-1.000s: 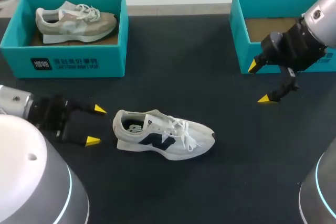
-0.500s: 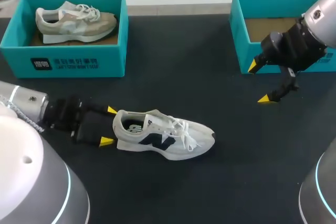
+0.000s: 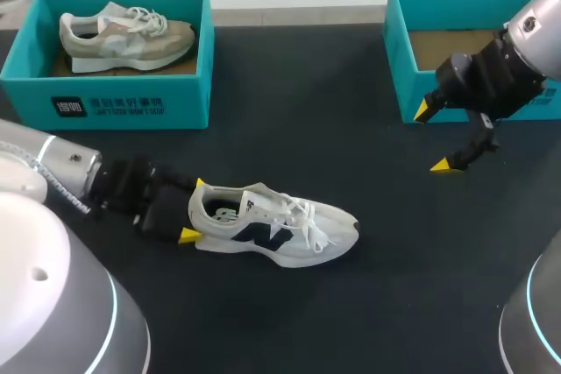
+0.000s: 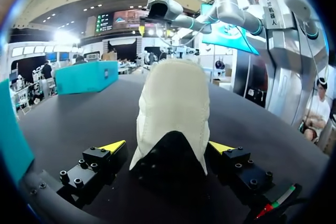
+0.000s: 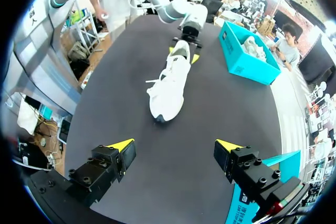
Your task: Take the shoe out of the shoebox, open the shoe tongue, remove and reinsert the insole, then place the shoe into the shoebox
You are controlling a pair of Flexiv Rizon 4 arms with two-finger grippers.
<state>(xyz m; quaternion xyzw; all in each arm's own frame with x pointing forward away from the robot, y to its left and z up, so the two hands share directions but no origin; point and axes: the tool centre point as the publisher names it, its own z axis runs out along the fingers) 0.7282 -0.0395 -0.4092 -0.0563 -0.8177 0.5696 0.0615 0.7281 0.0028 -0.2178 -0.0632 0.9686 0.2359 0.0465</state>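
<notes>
White shoe is out of its shoebox, sole-down on the bench toward its near edge. Left jaws stand wide astride the heel, not gripping; right jaws wide, empty, by the shoebox. We judge tongue-opening, insole work and return outstanding.

wht txt on shoebox front, illegible

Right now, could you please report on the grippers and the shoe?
Left gripper open, straddling the heel of the shoe. Right gripper open, empty, by the right box. Shoe upright on the table. Nothing in the way.
</notes>
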